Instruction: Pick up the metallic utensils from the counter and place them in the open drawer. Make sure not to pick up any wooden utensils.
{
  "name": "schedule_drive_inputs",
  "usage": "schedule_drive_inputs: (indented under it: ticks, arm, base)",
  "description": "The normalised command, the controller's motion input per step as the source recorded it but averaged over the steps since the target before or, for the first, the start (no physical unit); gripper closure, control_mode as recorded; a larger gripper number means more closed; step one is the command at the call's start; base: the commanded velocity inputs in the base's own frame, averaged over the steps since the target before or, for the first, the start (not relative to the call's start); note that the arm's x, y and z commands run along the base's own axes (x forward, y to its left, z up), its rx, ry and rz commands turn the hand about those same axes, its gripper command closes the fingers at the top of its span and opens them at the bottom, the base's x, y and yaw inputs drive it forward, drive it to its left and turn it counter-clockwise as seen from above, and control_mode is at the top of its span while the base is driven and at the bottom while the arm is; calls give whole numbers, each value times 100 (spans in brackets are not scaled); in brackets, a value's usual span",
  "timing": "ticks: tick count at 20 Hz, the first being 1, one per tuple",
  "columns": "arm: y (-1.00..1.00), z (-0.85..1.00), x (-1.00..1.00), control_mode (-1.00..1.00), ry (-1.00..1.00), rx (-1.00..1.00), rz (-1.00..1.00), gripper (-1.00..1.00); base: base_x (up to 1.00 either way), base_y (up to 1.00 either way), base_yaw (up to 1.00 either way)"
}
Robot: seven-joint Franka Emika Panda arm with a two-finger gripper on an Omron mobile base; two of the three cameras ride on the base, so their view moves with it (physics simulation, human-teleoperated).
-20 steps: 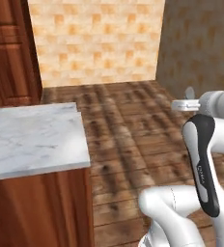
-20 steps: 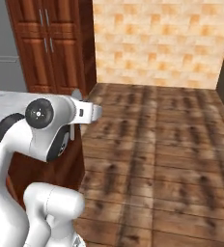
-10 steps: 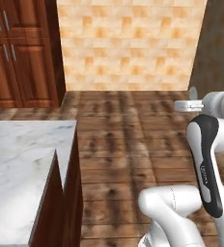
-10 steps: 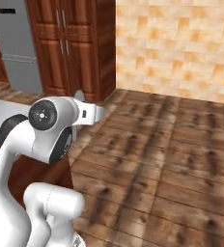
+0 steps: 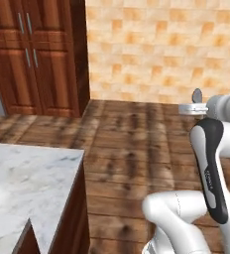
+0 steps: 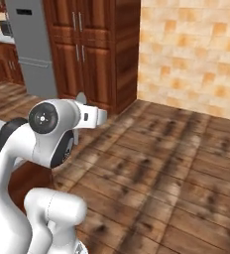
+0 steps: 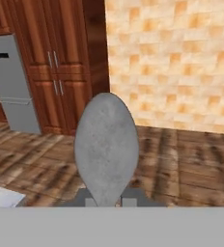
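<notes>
So I've got a metal spoon (image 7: 105, 147) pinched between my fingertips (image 7: 128, 201), bowl sticking straight up in the hand view, dull grey and kinda speckled. My fingers are closed down on its neck, with the dark tips poking out either side at the bottom. From the left base view you can see the spoon's bowl (image 5: 197, 95) as a little grey disc standing above my gripper (image 5: 192, 108), out on the right over the wood floor (image 5: 132, 154). In the right base view my gripper (image 6: 94, 115) points right, and I think that small grey bump (image 6: 80, 97) above it is the spoon too, but it's tiny, so not 100% sure.

The counter (image 5: 23, 183) is down at the near left of the left base view, white-grey marble over a reddish-brown front, well apart from my hand.

Further out: tall reddish-brown cabinets (image 7: 61, 62) with slim silver handles along the far left, a grey fridge (image 6: 35, 47) beside them, and a tan tiled wall (image 5: 161, 49) across the far right.
</notes>
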Motion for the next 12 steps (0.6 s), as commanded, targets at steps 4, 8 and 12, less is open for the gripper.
schedule_drive_inputs:
  ticks: [4,8,12]
  arm:
    - [0,0,0,100,0,0,0,100]
    - [0,0,0,100,0,0,0,100]
    - [0,0,0,100,0,0,0,100]
  base:
    - [100,-29,29]
    - [100,-40,30]
    - [100,-41,34]
